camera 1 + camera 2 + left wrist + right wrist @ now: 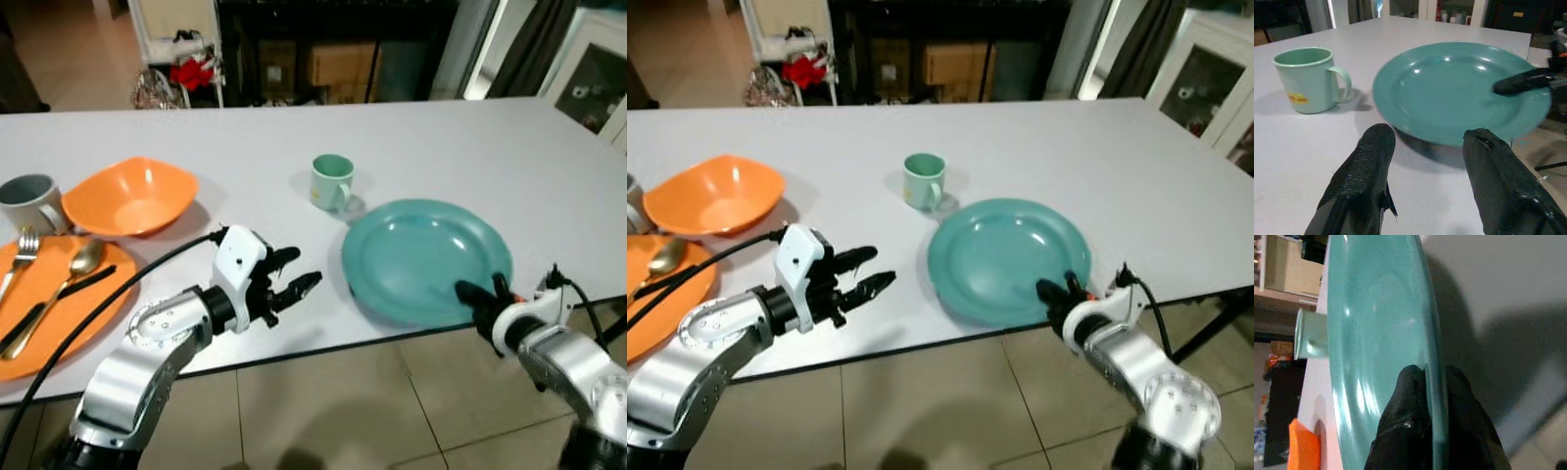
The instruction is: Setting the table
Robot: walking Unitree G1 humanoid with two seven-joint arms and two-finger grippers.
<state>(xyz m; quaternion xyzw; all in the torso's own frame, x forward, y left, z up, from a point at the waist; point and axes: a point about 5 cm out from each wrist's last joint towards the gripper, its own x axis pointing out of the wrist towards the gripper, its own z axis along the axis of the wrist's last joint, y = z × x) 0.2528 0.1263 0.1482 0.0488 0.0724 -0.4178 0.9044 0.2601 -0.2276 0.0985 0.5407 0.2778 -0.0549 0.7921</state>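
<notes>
A teal plate [421,257] is held up above the white table [441,147] near its front edge, and my right gripper [480,297] is shut on the plate's near rim [1431,372], one finger above and one below. A pale green mug [331,182] stands just behind the plate's left side. My left gripper [294,284] hovers open over the table left of the plate, fingers [1359,181] pointing at it, nothing between them. At the far left an orange plate [59,323] carries a fork [20,257], a spoon [73,274] and a dark knife [54,304].
An orange bowl [132,196] and a grey mug [29,201] sit at the left behind the orange plate. Tiled floor lies below the table's front edge. Shelves and boxes [338,64] stand beyond the far side.
</notes>
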